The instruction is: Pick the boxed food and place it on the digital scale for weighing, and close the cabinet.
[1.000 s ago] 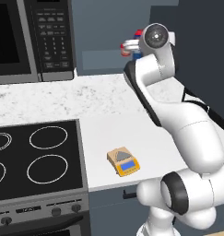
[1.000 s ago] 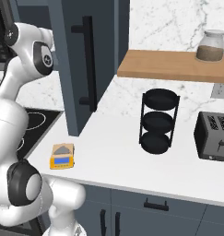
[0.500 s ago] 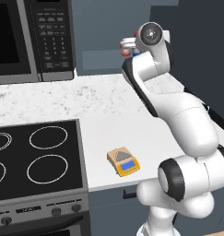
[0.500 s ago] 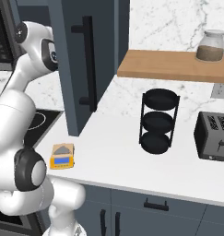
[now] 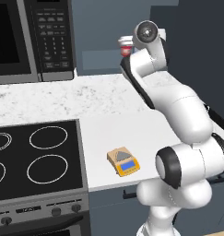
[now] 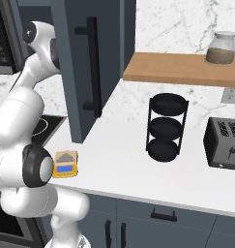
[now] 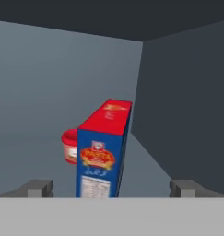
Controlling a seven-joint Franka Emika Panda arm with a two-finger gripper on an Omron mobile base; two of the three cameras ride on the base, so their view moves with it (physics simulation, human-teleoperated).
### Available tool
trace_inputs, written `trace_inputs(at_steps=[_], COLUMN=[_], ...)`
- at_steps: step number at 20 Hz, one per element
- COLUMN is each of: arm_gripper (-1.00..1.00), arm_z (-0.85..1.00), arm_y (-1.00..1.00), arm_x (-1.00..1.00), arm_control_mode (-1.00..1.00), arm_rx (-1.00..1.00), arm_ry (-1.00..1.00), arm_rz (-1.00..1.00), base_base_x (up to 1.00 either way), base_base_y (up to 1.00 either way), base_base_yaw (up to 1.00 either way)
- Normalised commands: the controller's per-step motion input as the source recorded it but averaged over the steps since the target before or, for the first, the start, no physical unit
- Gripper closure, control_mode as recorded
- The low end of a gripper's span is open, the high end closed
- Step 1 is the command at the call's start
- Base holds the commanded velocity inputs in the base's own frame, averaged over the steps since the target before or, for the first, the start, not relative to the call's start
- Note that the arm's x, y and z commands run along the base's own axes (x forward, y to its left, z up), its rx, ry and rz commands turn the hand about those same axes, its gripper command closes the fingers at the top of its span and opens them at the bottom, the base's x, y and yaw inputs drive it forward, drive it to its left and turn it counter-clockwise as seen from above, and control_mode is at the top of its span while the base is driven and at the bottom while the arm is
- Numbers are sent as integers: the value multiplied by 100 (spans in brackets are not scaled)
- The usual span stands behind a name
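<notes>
The boxed food (image 7: 104,152) stands upright on the open cabinet's shelf, red top and blue label side facing the hand view. My gripper (image 7: 112,188) is open, with its fingertips (image 7: 39,188) wide apart on either side of the carton's lower part and not touching it. The cabinet door (image 6: 85,72), slate-blue with a long black bar handle (image 6: 92,68), stands swung open. The digital scale (image 5: 123,161) lies near the counter's front edge beside the stove; the right base view shows this scale (image 6: 66,163) too. Nothing rests on its plate.
A small red-and-white cup (image 7: 69,146) sits just behind and left of the carton; the left base view shows the cup (image 5: 126,45) as well. The microwave (image 5: 35,37) hangs left, the stove (image 5: 35,161) lies below it. A black tiered rack (image 6: 166,127), toaster (image 6: 224,143) and jar (image 6: 221,48) stand right.
The arm's wrist has swung a little to the left, toward the cabinet's inside. The gripper stays open, and the scale has not moved.
</notes>
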Motion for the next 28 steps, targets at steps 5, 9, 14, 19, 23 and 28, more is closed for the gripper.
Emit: trace_inputs(at_steps=[5, 9, 14, 19, 23, 28], arm_gripper=[-100, -100, -100, -100, -100, -100], arm_z=[0, 0, 0, 0, 0, -1], arm_y=[0, 0, 0, -3, -4, -2], arm_x=[24, 19, 18, 13, 14, 21], arm_control_mode=[-100, -100, -100, -100, -100, -100], arm_rx=[0, 0, 0, 0, 0, 0], arm_ry=[0, 0, 0, 0, 0, 1], arm_rz=[0, 0, 0, 0, 0, 0], base_base_x=[0, 0, 0, 0, 0, 0], base_base_y=[0, 0, 0, 0, 0, 0], base_base_yaw=[0, 0, 0, 0, 0, 0])
